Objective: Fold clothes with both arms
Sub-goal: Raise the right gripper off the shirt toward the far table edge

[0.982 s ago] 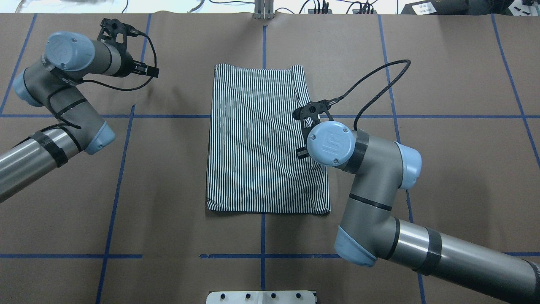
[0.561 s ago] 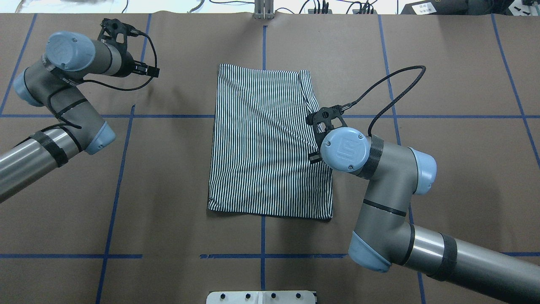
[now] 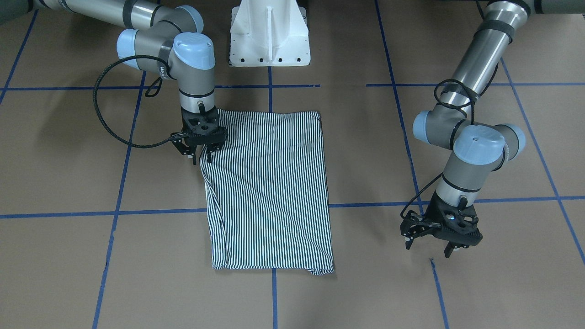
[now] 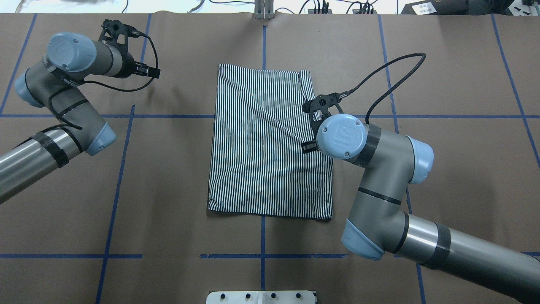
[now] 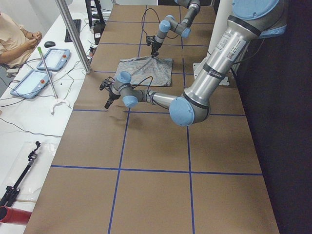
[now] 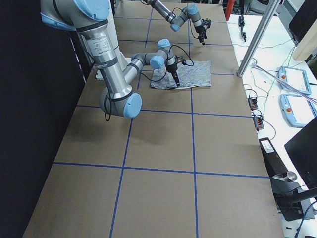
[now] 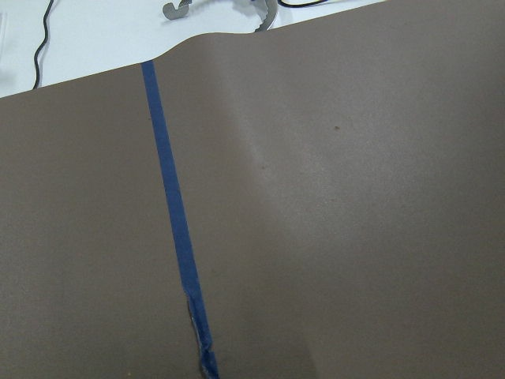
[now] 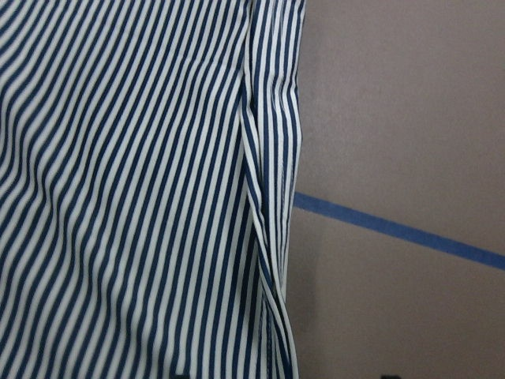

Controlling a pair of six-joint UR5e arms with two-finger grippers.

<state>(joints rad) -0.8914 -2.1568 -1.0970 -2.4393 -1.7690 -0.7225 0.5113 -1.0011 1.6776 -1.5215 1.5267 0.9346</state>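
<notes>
Right gripper, jaws parted, straddles a side edge of the polo shirt, likely to pinch it; left gripper hangs splayed aside

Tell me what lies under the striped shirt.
The striped shirt lies flat on the brown table; blue tape lines run in beneath it. Anything else under the cloth is covered.
</notes>
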